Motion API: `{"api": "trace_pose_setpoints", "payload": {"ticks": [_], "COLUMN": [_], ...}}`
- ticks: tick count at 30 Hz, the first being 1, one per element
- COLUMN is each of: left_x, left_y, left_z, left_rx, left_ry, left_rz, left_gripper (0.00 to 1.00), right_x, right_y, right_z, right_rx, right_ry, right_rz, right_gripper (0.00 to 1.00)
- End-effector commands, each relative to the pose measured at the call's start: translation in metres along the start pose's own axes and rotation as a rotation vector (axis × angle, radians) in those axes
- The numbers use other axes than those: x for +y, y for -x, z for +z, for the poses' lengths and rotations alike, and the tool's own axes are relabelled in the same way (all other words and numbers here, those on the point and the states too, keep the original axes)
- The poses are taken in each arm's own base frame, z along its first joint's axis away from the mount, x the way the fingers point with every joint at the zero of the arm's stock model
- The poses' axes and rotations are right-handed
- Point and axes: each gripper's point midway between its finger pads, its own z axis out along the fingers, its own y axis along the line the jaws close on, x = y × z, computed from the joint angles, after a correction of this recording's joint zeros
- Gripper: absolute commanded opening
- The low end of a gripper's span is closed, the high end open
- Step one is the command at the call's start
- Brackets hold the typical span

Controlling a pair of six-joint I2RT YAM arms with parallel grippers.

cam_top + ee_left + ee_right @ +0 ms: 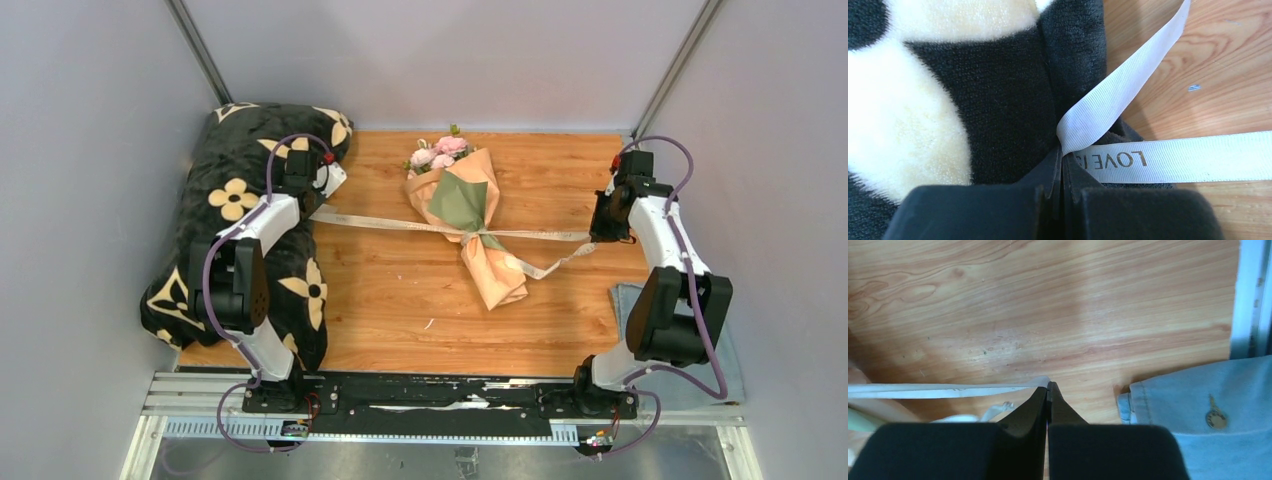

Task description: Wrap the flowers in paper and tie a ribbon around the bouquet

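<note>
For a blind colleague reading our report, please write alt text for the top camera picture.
A paper-wrapped bouquet of pink flowers lies on the wooden table, a cream ribbon stretched across its waist; the left gripper and right gripper each pinch one ribbon end, at opposite sides. A black flower-patterned blanket lies at the left edge.

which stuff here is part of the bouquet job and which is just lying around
Job: flowers, paper around them, ribbon round the paper, left gripper and right gripper each shut on the ribbon.
Lying about: black blanket with cream pattern, blue cloth.
</note>
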Motion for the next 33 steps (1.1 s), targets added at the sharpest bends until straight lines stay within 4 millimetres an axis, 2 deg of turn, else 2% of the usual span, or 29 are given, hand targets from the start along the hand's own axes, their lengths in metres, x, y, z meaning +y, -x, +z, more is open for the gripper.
{"api": "trace_pose_setpoints", "payload": {"ticks": [1, 3, 4, 5, 9, 12, 15, 16, 18, 20, 22, 23, 25, 27, 28, 29, 30, 31, 33], "left_x": [0.037, 0.025, 0.019, 0.015, -0.017, -0.037, -0.052, -0.058, -0.067, -0.075, -0.081, -0.085, -0.091, -0.093, -0.093, -0.093, -0.093, -0.092, -0.093], "left_y": [-0.034, -0.02, -0.012, -0.004, 0.033, 0.056, 0.072, 0.076, 0.084, 0.087, 0.088, 0.088, 0.088, 0.088, 0.088, 0.088, 0.088, 0.088, 0.087], "left_z": [-0.007, -0.008, -0.009, -0.01, -0.016, -0.026, -0.038, -0.041, -0.047, -0.052, -0.055, -0.056, -0.057, -0.056, -0.056, -0.056, -0.056, -0.056, -0.057], "left_rx": [0.119, 0.057, 0.031, 0.016, -0.045, -0.11, -0.155, -0.173, -0.196, -0.198, -0.195, -0.194, -0.192, -0.187, -0.184, -0.183, -0.181, -0.18, -0.179], "left_ry": [0.117, 0.03, -0.002, -0.024, -0.108, -0.16, -0.232, -0.261, -0.305, -0.329, -0.344, -0.354, -0.369, -0.373, -0.373, -0.372, -0.372, -0.371, -0.376], "left_rz": [0.01, -0.01, -0.022, -0.026, 0.04, 0.078, 0.101, 0.105, 0.109, 0.117, 0.125, 0.128, 0.135, 0.135, 0.133, 0.133, 0.133, 0.133, 0.137], "left_gripper": [0.0, 0.0, 0.0, 0.0, 0.0, 0.0, 0.0, 0.0, 0.0, 0.0, 0.0, 0.0, 0.0, 0.0, 0.0, 0.0, 0.0, 0.0, 0.0], "right_x": [-0.002, 0.045, 0.057, 0.063, 0.05, 0.061, 0.088, 0.095, 0.099, 0.095, 0.096, 0.108, 0.152, 0.208, 0.233, 0.261, 0.28, 0.296, 0.322], "right_y": [0.006, 0.009, 0.008, 0.006, -0.002, 0.001, 0.006, 0.007, 0.008, 0.013, 0.022, 0.027, 0.035, 0.029, 0.024, 0.009, 0.009, -0.002, 0.0], "right_z": [0.008, 0.003, 0.001, 0.002, 0.018, 0.022, 0.016, 0.016, 0.018, 0.019, 0.011, 0.005, -0.011, -0.028, -0.036, -0.042, -0.048, -0.047, -0.045], "right_rx": [0.009, -0.017, -0.015, 0.003, 0.13, 0.118, 0.053, 0.041, 0.041, 0.058, 0.03, -0.008, -0.121, -0.255, -0.322, -0.384, -0.457, -0.506, -0.642], "right_ry": [0.0, 0.174, 0.186, 0.158, 0.04, 0.1, 0.178, 0.205, 0.218, 0.156, 0.068, 0.069, 0.161, 0.313, 0.372, 0.448, 0.496, 0.518, 0.522], "right_rz": [-0.029, -0.116, -0.173, -0.211, -0.204, -0.198, -0.267, -0.282, -0.292, -0.309, -0.412, -0.48, -0.636, -0.783, -0.839, -0.907, -0.944, -0.993, -1.032], "right_gripper": [0.0, 0.0, 0.0, 0.0, 0.03, 0.02, 0.02, 0.06, 0.22, 0.37, 0.44, 0.46, 0.5, 0.59, 0.68, 0.72, 0.73, 0.75, 0.8]}}
